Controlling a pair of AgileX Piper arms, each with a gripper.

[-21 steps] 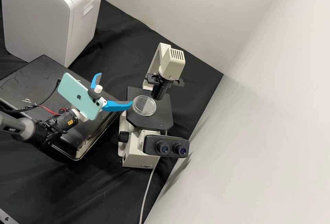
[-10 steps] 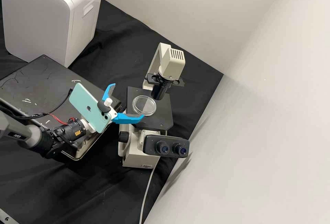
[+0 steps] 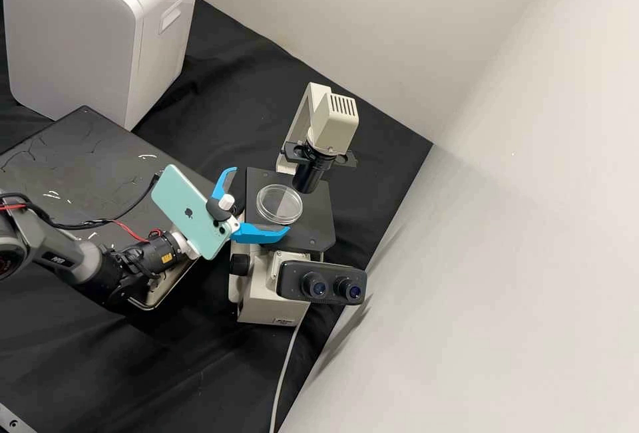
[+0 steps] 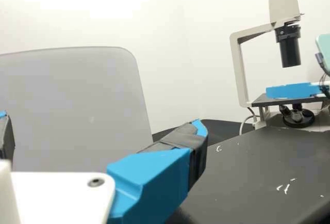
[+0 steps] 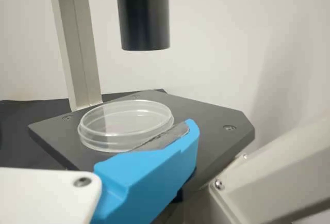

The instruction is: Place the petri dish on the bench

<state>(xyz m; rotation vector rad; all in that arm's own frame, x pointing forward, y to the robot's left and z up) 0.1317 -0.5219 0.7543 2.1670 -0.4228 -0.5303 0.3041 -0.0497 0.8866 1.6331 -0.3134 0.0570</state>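
My right gripper (image 3: 258,201), blue fingers apart, sits at nine o'clock of the clear round plastic petri dish (image 3: 279,203) on the black microscope stage (image 3: 313,223). The dish looks light, slick and brittle; I would pinch opposite rim walls gently. My left gripper (image 4: 100,126) is also spread

One clear petri dish (image 3: 279,203), one microscope (image 3: 273,290), one white boxy appliance (image 3: 93,27), one dark flat slab (image 3: 80,160), one grey cable (image 3: 283,373)
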